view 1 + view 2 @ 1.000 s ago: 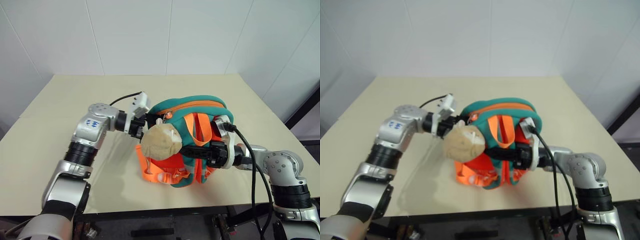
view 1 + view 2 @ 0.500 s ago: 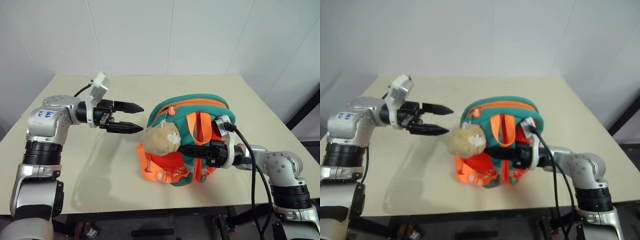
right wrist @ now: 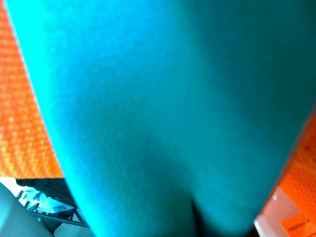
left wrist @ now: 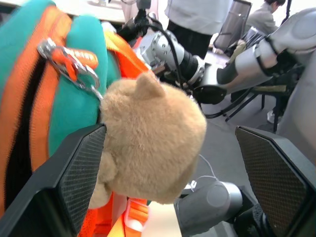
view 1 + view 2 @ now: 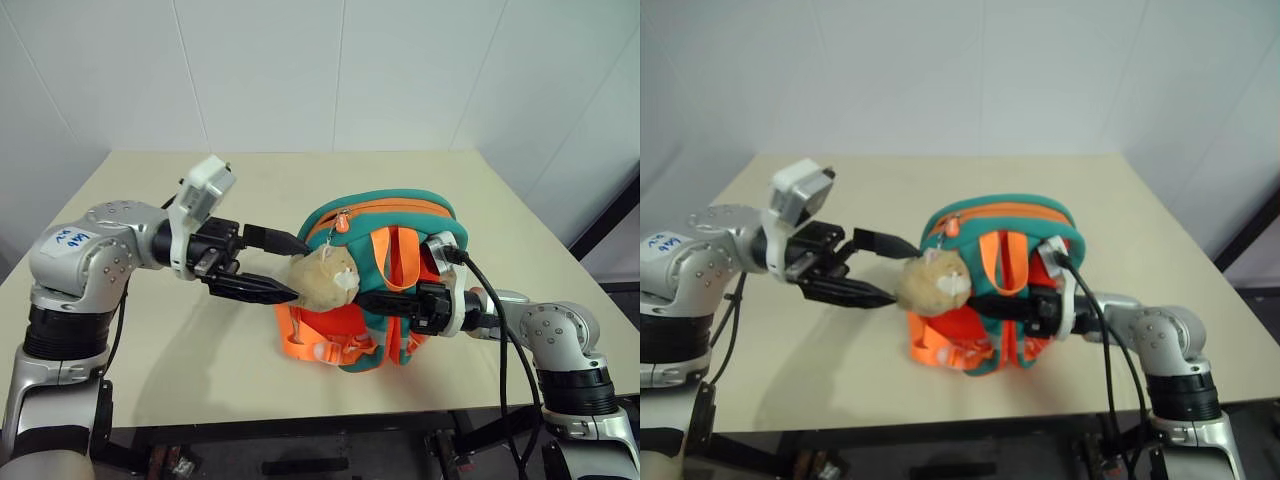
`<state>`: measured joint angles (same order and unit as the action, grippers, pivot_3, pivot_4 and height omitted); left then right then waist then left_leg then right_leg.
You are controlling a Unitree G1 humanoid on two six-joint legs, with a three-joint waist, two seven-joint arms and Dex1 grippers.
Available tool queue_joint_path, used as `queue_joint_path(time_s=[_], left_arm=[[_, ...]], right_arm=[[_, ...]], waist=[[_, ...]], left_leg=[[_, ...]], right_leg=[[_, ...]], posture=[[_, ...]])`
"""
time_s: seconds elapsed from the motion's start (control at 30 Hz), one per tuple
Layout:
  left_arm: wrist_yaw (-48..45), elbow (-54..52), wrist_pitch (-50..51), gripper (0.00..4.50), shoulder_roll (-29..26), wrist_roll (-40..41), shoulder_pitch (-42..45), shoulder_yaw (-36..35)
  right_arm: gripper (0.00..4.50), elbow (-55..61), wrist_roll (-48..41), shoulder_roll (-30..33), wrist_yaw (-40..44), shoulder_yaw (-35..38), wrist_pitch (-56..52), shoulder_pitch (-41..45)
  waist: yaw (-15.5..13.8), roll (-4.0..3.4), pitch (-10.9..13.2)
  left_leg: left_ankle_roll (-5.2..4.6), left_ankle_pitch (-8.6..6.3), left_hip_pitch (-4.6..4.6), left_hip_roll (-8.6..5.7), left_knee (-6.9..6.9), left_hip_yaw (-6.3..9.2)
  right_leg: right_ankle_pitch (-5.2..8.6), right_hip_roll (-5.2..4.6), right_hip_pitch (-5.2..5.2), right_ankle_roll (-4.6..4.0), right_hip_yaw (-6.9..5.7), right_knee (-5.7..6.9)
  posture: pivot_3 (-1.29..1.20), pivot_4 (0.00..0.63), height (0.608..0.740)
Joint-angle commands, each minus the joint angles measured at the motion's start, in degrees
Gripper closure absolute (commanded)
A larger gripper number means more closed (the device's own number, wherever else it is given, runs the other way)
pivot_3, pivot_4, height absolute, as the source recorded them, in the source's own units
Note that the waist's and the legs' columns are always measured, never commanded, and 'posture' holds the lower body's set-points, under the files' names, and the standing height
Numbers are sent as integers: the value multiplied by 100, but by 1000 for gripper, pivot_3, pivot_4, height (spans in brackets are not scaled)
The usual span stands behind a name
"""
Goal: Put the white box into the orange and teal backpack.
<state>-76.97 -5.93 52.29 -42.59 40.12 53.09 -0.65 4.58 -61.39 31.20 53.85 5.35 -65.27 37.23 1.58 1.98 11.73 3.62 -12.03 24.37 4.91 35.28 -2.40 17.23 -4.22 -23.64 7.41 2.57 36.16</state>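
The orange and teal backpack (image 5: 385, 225) stands upright in the middle of the table, zipper along its top, a tan plush toy (image 5: 325, 280) hanging at its left side. My left gripper (image 5: 299, 268) is open just left of the bag, its fingertips on either side of the plush toy (image 4: 148, 143) without pinching it. From the right, my right gripper (image 5: 372, 299) reaches across the bag's front and is shut on a teal strap (image 3: 158, 108). The white box is out of view.
The beige table (image 5: 200, 370) has free surface to the left of and behind the bag; its front edge runs close below the bag. A black cable (image 5: 505, 330) trails from my right wrist. White walls stand behind the table.
My left gripper has risen and now sits open beside the plush toy. The right gripper has kept its hold.
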Motion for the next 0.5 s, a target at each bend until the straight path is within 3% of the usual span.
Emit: queue_joint_path(time_s=[0.03, 0.4, 0.5], left_arm=[[288, -29, -671, 26, 197, -350, 37, 127], [262, 12, -704, 26, 612, -304, 225, 500], [317, 26, -770, 612, 665, -361, 220, 534]], right_arm=[[4483, 82, -17, -40, 30, -41, -19, 49], [4483, 203, -116, -46, -85, 55, -53, -28], [4483, 203, -119, -61, -105, 52, -40, -27]], waist=[[1, 0, 0], [4, 0, 0], [10, 0, 0]], left_leg=[[0, 0, 0, 0, 0, 0], [0, 0, 0, 0, -1, -1], [0, 0, -1, 0, -3, -1]], right_leg=[[0, 0, 0, 0, 1, -1], [-2, 2, 3, 3, 4, -7], [-2, 4, 1, 3, 4, -5]], posture=[[0, 150, 740], [0, 150, 740], [0, 150, 740]])
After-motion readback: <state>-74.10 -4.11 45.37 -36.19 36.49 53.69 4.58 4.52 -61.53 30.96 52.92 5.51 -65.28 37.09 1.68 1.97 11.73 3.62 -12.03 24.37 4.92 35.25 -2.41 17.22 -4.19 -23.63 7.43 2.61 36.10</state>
